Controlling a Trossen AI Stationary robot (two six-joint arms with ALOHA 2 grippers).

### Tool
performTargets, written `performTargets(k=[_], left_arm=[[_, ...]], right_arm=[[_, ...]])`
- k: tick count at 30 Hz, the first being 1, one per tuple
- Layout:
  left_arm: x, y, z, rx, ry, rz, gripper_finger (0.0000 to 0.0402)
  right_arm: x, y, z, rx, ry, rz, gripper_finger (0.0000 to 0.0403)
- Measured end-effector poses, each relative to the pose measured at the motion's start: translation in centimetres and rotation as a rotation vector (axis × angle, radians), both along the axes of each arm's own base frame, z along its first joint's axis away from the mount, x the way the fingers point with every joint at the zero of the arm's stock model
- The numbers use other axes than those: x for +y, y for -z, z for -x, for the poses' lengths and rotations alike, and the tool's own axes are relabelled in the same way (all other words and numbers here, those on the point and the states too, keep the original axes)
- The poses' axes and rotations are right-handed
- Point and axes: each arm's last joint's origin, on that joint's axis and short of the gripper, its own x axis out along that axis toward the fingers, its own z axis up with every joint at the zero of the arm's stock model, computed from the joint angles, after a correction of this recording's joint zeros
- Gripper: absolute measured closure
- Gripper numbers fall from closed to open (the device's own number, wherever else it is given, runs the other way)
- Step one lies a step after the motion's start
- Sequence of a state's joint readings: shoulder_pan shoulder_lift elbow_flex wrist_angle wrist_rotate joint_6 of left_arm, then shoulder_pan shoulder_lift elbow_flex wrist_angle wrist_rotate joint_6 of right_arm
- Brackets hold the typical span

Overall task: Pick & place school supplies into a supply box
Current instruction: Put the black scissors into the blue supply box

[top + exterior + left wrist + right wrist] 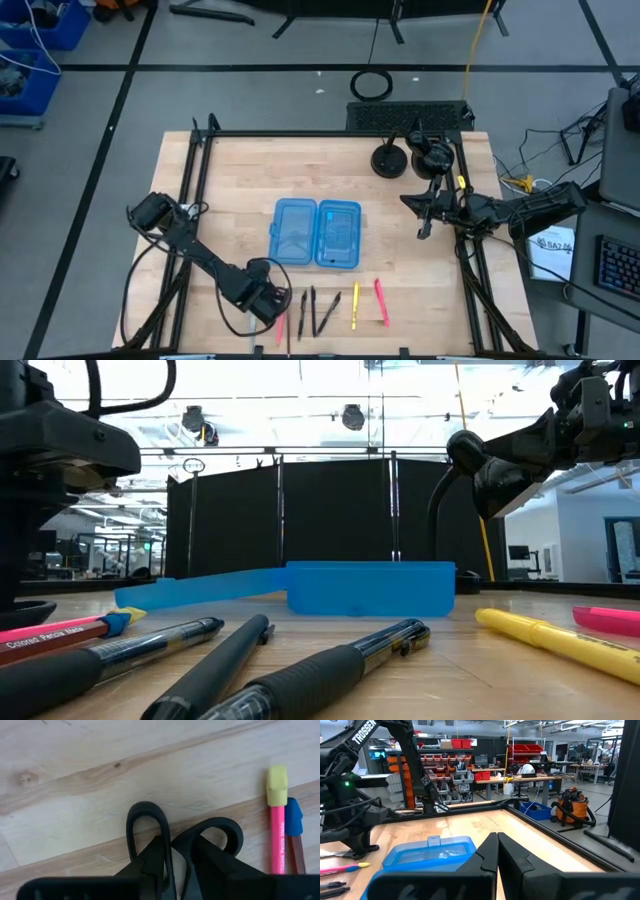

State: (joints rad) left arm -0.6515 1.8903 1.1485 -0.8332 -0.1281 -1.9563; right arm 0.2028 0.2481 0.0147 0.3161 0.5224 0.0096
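Note:
Black scissors [145, 822] lie on the wood near the table's near-left corner; their two handle loops show, the silver blades stick out toward the table's near edge from under my left gripper [176, 842] [266, 303], which stands on them from above. Just right of it lie a pink-red pencil [276, 835] [281, 325], three black pens [314, 312], a yellow pen [355, 305] and a pink pen [381, 300]. The blue supply box [315, 233] [370, 588] lies open and flat at mid-table. My right gripper [424, 230] [496, 839] hangs shut above the table's right side, off the box. My left gripper comes down on the scissors from above, at the handle end. One finger [155, 857] stands in the left loop, the other in the right loop [215, 827], closed on the loops' inner sides [169, 842]. The scissors lie flat on the table.
Two black round objects [388, 160] [432, 155] stand at the table's far right. A black frame rail [195, 190] runs along the left side and another [470, 250] along the right. Bare wood lies between the box and the row of pens.

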Motion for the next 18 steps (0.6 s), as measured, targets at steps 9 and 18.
performTargets(k=[9,18], left_arm=[[1.4,-3.3,1.4,-0.022,-0.017,-0.078,0.0317],[2.6,-8.6,1.8,-0.208,-0.028,-0.057,0.0318]], right_arm=[[0.0,0.0,0.0,0.0,0.0,-0.004,0.0403],[0.0,0.0,0.0,0.0,0.0,-0.004,0.0403]])
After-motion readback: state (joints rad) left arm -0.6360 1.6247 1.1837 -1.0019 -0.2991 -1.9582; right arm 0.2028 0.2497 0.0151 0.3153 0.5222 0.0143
